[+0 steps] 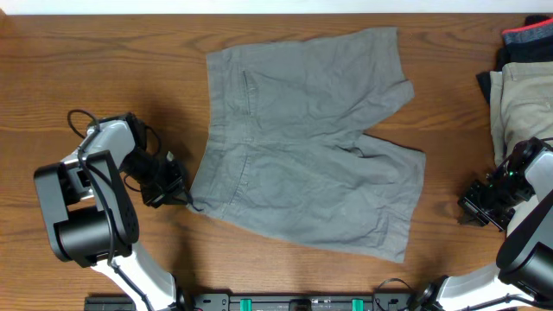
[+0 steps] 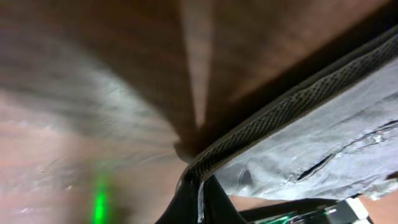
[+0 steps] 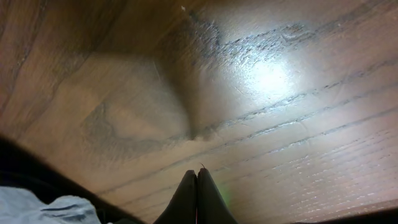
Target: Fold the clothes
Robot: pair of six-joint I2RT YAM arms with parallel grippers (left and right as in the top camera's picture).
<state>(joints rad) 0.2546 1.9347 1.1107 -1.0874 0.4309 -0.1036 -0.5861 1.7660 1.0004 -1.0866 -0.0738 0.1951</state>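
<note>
The grey shorts point(image 1: 320, 147) are pinched at their 8 o'clock waistband corner point(image 1: 199, 204) by the left hand point(image 1: 183, 197), probably for folding; the right hand point(image 3: 198, 179) is kept clenched, empty.

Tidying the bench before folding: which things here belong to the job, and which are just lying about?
Job: grey shorts, waistband corner pinched by the left gripper; khaki trousers at the right edge.
Lying about: dark red-banded cloth, far right corner; right gripper, shut, idle.
</note>
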